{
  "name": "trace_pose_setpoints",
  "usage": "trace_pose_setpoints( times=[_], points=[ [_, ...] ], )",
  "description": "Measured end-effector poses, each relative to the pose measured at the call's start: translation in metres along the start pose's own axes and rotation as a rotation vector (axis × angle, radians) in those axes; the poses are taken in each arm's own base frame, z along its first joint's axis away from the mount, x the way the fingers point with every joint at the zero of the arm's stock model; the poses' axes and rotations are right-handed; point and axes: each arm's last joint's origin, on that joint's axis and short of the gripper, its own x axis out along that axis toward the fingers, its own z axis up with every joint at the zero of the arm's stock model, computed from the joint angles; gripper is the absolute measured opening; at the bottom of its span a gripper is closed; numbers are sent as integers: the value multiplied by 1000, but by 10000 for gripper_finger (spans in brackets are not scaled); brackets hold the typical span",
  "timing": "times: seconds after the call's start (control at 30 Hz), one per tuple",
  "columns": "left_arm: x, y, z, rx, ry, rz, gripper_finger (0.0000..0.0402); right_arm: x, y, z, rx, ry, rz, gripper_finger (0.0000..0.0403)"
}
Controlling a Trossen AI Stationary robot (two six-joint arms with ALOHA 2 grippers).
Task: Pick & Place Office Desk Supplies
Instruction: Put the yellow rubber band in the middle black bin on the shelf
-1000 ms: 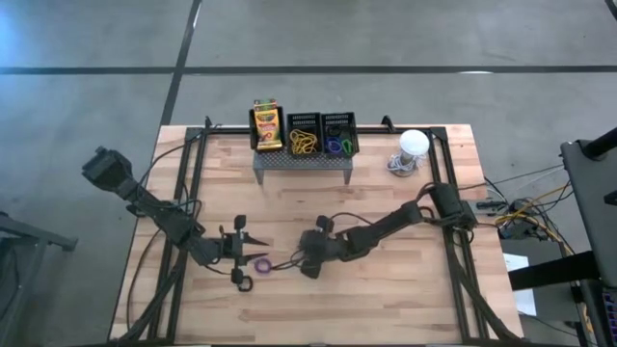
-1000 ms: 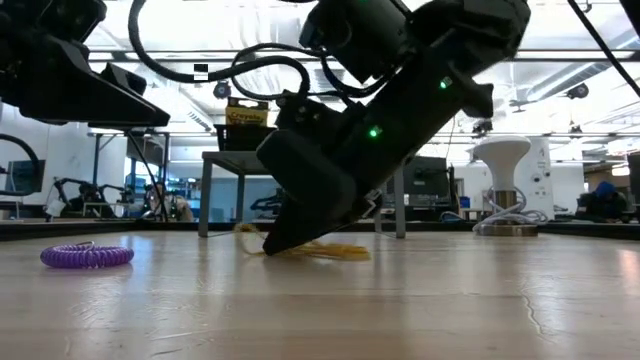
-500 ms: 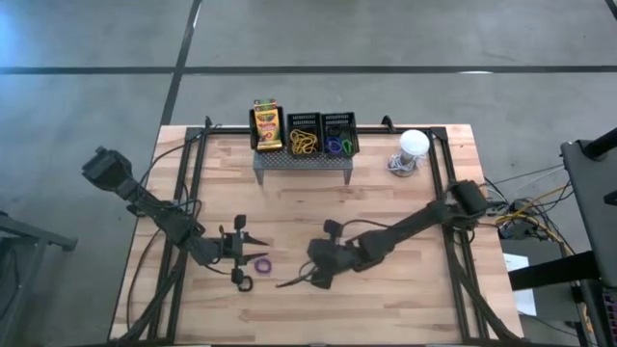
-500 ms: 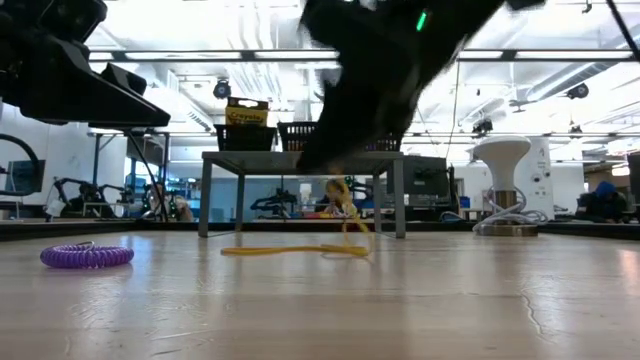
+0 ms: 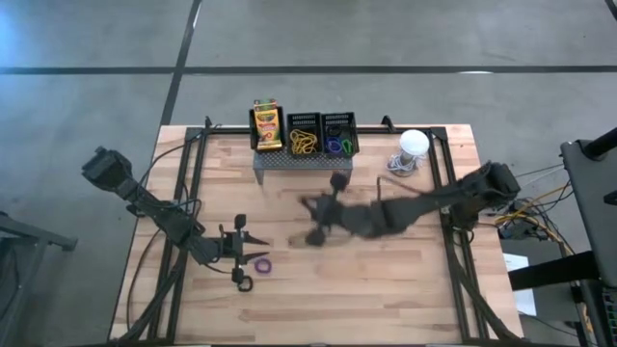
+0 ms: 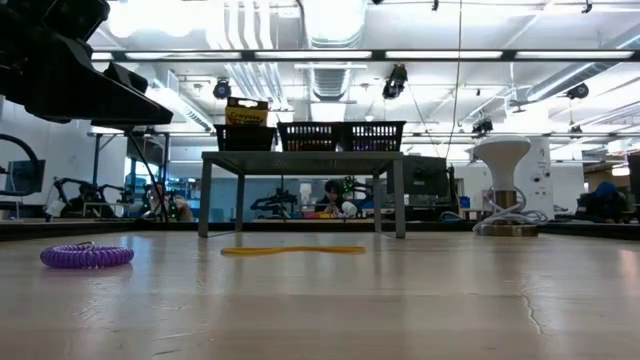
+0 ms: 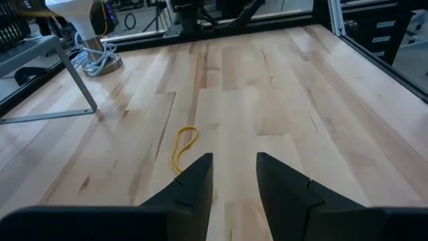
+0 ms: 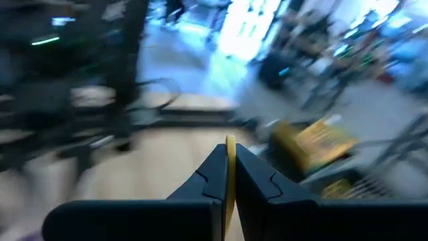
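Note:
My right gripper (image 5: 313, 224) is blurred above the table's middle, a little short of the grey stand (image 5: 303, 161), and is shut on a thin yellow loop (image 8: 230, 164). It is out of the low view. My left gripper (image 5: 246, 253) hovers open near the table's left side, beside a purple loop (image 5: 261, 263) that lies flat on the wood (image 6: 87, 256). Another yellow loop (image 7: 184, 146) lies flat on the table ahead of it (image 6: 293, 250). On the stand are a crayon box (image 5: 266, 125) and black mesh bins (image 5: 303, 135) (image 5: 338, 135) holding loops. My right gripper pinches the yellow loop between its two shut fingers. Only a narrow yellow strip (image 8: 230, 175) shows between the fingertips. The loop is carried clear of the table.
A white round object with a cable (image 5: 413, 146) stands at the far right of the table. Black rails (image 5: 193, 183) run along both sides. Bare wood lies between the grippers and the near edge. The room behind shows in the low view.
My right gripper has risen from the table near its middle and swung toward the far edge and the stand, leaving the low view. Half a second ago one end of the yellow loop on the table was pulled up; that loop now lies flat again.

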Motion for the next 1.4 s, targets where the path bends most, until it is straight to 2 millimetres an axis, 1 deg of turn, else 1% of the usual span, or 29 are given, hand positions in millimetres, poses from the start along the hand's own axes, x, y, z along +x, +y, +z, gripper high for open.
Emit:
trace_pose_setpoints(
  times=[0.13, 0.23, 0.33, 0.43, 0.53, 0.63, 0.73, 0.8, 0.9, 0.97, 1.07, 1.13, 1.2, 1.27, 1.3, 1.4],
  points=[
    [0, 0, 0, -1, 1, 1, 118, 26, -47, 18, -51, -22, -138, 13],
    [0, 0, 0, -1, 2, 1, 118, 47, -87, 23, -46, -14, -251, 13],
    [0, 0, 0, 1, 3, 0, 118, 70, -124, 17, -9, 8, -313, 13],
    [0, 0, 0, 1, 4, 1, 118, 90, -153, 4, 53, 16, -267, 13],
    [0, 0, 0, 1, 4, 1, 118, 104, -175, -11, 126, 34, -185, 13],
    [0, 0, -1, 1, 4, 1, 118, 115, -188, -26, 200, 78, -160, 13],
    [0, 0, -1, 2, 5, 1, 118, 123, -192, -39, 223, 128, -158, 13],
    [0, 0, -1, 2, 5, 1, 118, 127, -189, -47, 213, 164, -154, 13],
    [0, 0, -1, 2, 5, 1, 118, 129, -187, -54, 221, 210, -149, 18],
    [0, 0, -1, 2, 5, 1, 118, 128, -187, -55, 234, 231, -145, 32],
    [0, 0, -1, 2, 5, 1, 118, 123, -187, -56, 263, 274, -136, 64],
    [0, 0, -1, 2, 5, 1, 118, 118, -187, -54, 269, 292, -124, 86],
    [0, 0, -1, 2, 5, 1, 118, 112, -182, -47, 274, 284, -99, 106],
    [0, 0, -1, 2, 5, 1, 118, 105, -171, -41, 255, 286, -45, 121],
    [0, 0, -1, 2, 5, 1, 118, 102, -161, -37, 242, 282, -17, 125],
    [0, 0, -1, 2, 6, 1, 118, 89, -123, -30, 182, 300, 85, 131]
  ],
)
